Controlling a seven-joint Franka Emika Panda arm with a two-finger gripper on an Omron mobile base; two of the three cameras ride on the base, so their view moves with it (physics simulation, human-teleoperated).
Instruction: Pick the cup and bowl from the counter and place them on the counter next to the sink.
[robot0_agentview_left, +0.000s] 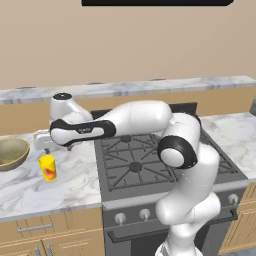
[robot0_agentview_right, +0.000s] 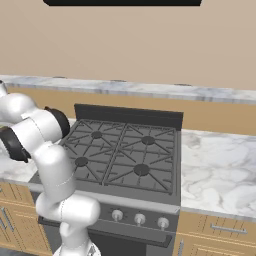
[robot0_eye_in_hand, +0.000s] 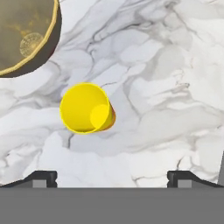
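My jaws hang spread wide over the white marble table (robot0_agentview_left: 70, 175), clamped on nothing, the two dark tips well apart at the bottom of my hand view. I am looking almost straight down, so the yellow cup (robot0_eye_in_hand: 86, 108) shows me its open mouth, with a sliver of the red-orange mark at one side. It stands upright on bare marble, up and to the left of the middle between my tips, so I judge I need to shift that way before I come down, or one finger may clip the rim and tip it.

The olive-tan bowl (robot0_eye_in_hand: 24, 35) sits in the upper left corner of that view, near the cup but apart from it, with a clear strip of marble between them. In the left base view the cup (robot0_agentview_left: 48, 167) stands just right of the bowl (robot0_agentview_left: 12, 152), both left of the black gas stove (robot0_agentview_left: 150, 160), and my hand hovers above and behind them. I take the cup as the step in hand, since it is the nearer and the easier to straddle.

Room looks good: open marble around the cup on every side but the bowl's, and the table's front edge lies a fair way forward of it. The stove's raised grates are the one thing to lift clear of if the carry goes right. I cannot see the sink from here.
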